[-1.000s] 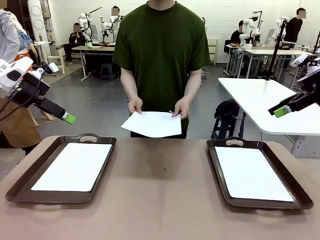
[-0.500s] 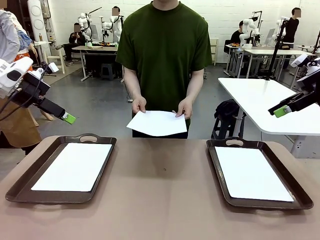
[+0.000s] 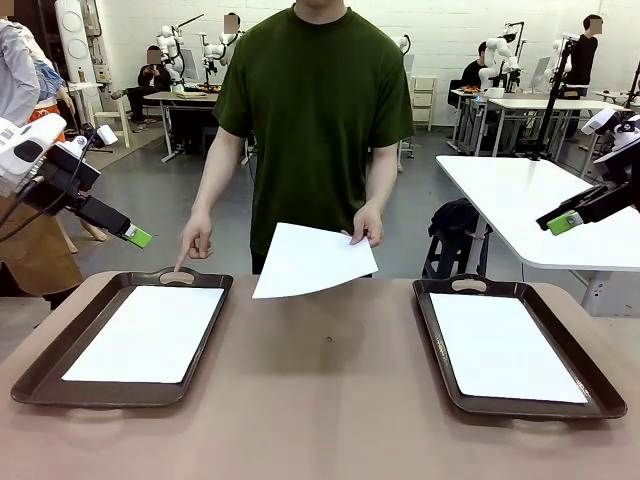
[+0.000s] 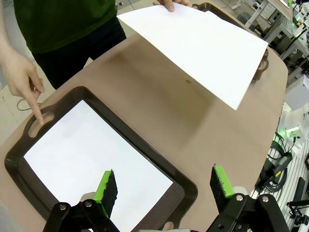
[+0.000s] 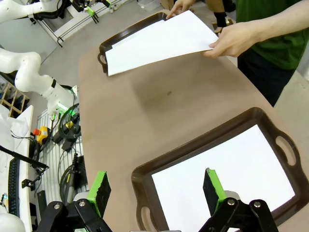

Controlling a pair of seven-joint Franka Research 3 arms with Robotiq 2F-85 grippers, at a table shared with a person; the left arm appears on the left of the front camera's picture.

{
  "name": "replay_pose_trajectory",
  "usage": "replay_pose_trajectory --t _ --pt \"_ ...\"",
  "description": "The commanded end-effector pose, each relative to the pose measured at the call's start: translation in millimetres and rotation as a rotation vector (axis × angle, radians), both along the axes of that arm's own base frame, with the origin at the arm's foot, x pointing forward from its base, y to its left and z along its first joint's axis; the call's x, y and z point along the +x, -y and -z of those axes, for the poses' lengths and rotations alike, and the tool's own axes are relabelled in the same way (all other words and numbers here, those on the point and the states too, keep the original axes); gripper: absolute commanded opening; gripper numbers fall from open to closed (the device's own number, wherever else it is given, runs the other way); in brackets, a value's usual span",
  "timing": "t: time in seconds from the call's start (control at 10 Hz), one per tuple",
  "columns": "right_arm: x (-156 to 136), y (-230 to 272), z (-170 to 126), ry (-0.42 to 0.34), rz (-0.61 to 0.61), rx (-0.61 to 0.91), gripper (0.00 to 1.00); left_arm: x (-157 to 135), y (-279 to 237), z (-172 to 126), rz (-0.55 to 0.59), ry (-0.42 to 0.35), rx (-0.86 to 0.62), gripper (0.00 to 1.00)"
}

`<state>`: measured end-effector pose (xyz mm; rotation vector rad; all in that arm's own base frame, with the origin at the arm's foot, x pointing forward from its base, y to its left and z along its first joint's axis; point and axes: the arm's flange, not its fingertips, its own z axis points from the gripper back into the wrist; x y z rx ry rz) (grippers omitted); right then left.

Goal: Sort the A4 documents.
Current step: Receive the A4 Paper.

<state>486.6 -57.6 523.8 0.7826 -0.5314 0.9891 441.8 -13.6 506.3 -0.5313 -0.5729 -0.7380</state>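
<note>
Both sets of jaws stand wide apart with nothing between them; I see the left gripper (image 4: 164, 186) hanging above the near end of the left tray (image 4: 190, 186), its green pads (image 4: 107, 191) well clear of the paper below; the right gripper (image 5: 154, 191) hangs the same way over the right tray (image 5: 193, 150). From the front camera the left gripper (image 3: 137, 236) sits raised off the bench's left side and the right gripper (image 3: 565, 222) raised off its right side, neither touching anything.

On the brown bench (image 3: 320, 400) the two dark brown handled trays lie well apart, one at each side; a white sheet (image 3: 150, 333) lies flat inside the left tray (image 3: 50, 370) and another white sheet (image 3: 503, 347) lies flat inside the right tray (image 3: 590, 380); each fills most of its tray's inside.

A person in a dark green shirt (image 3: 315, 110) stands at the far edge; one hand (image 3: 366, 224) grips a third white sheet (image 3: 312, 262) by its far edge, so that it hangs tilted in the air above the middle of the bench, between the trays and touching neither; the other hand (image 3: 194, 240) points down with the index finger at the far handle of the left tray; in my left wrist camera that fingertip (image 4: 38, 116) sits right at the handle slot; whether it touches I cannot tell.
</note>
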Motion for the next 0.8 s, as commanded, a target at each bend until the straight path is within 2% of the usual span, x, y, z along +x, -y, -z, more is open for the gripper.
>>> replay_pose_trajectory --t 0.0,0.7 --pt "1.7 -3.5 -1.2 0.012 0.004 -0.007 1.0 -0.8 -0.4 0.6 0.009 0.013 0.013 1.0" --pt "1.7 -3.5 -1.2 0.012 0.004 -0.007 1.0 -0.8 -0.4 0.6 0.009 0.013 0.013 1.0"
